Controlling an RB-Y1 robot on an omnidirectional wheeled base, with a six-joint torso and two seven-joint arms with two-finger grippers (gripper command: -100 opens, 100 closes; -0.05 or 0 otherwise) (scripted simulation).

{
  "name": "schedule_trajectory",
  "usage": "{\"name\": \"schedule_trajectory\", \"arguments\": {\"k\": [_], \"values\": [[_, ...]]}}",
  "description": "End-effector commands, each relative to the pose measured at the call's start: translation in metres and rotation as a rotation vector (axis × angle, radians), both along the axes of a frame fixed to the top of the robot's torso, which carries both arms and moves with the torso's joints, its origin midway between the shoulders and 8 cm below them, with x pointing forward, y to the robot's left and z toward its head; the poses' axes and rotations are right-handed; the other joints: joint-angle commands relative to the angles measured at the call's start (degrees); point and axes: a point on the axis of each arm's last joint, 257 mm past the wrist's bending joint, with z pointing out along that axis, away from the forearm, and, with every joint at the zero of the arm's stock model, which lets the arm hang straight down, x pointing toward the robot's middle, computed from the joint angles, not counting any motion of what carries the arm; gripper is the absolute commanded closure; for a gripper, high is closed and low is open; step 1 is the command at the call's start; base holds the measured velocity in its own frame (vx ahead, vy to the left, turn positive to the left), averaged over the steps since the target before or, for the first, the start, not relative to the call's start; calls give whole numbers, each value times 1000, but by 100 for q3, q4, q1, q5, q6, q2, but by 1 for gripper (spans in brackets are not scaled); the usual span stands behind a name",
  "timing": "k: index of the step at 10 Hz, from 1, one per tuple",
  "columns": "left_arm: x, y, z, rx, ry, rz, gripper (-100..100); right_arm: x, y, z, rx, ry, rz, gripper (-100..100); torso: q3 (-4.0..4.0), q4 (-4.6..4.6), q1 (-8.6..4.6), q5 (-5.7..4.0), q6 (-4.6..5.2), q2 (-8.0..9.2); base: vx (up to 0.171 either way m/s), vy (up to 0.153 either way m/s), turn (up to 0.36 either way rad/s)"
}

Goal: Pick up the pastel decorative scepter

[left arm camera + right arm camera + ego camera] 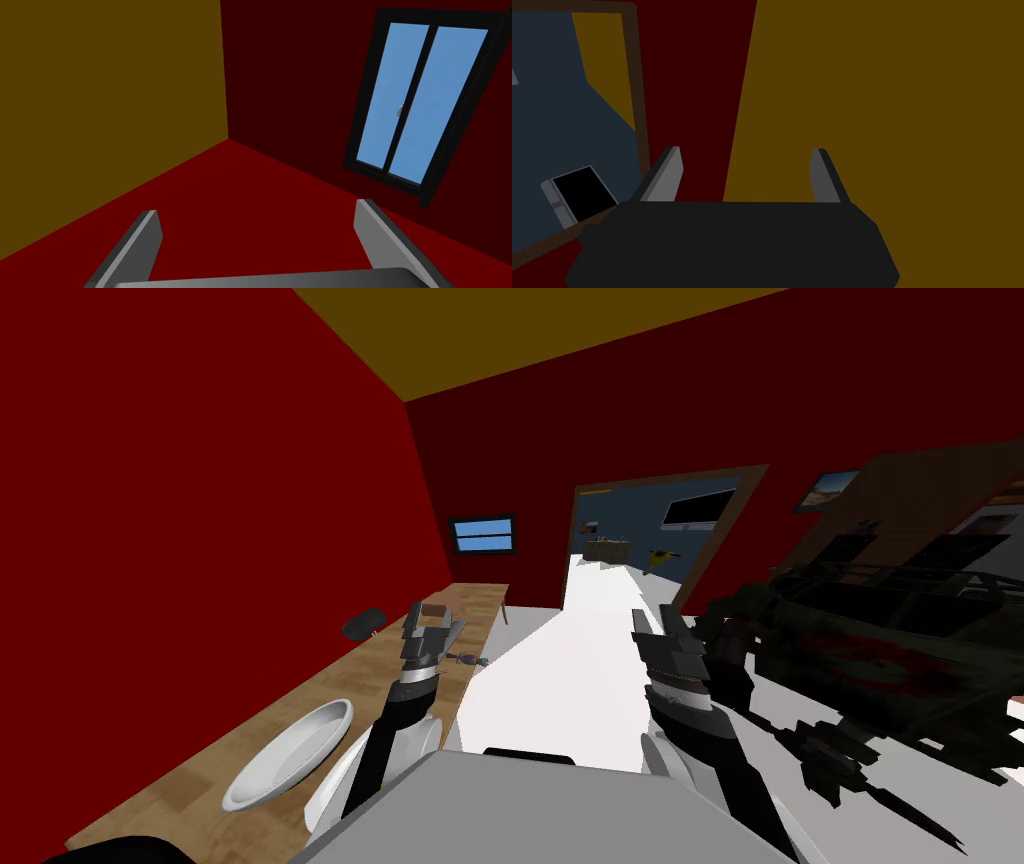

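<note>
A small slender thing with reddish and blue-grey parts, likely the scepter (471,661), lies on the wooden table (200,778) near its right edge. My left arm hides part of it. My left gripper (432,610) is raised over the table just above and left of it, fingers open and empty; its wrist view (257,207) looks up at a red wall. My right gripper (655,614) is held up over the white floor, away from the table, also open and empty (746,149).
On the near part of the table sits a white bowl (290,753), with a black oval object (363,623) further back. White floor (560,688) leads to an open doorway (640,548). A dark, spiky piece of furniture (880,658) stands at the right.
</note>
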Motion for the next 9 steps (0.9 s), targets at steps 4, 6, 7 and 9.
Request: {"name": "schedule_trajectory", "arguments": {"k": [4,6,7,9], "values": [[28,5,-34,31,123,-23,-100,0,0,0,0,0,0,0,6,2,-25,-5,1,11,-28,-65,-61],[44,12,-55,40,196,-27,-100,0,0,0,0,0,0,0,10,4,-38,-9,1,19,-52,-105,-78],[52,16,-66,45,235,-29,-100,0,0,0,0,0,0,0,10,4,-39,-9,2,18,-57,-129,-104],[70,26,-90,54,320,-29,-100,0,0,0,0,0,0,0,13,5,-49,-11,1,22,-61,-133,-101]]}}
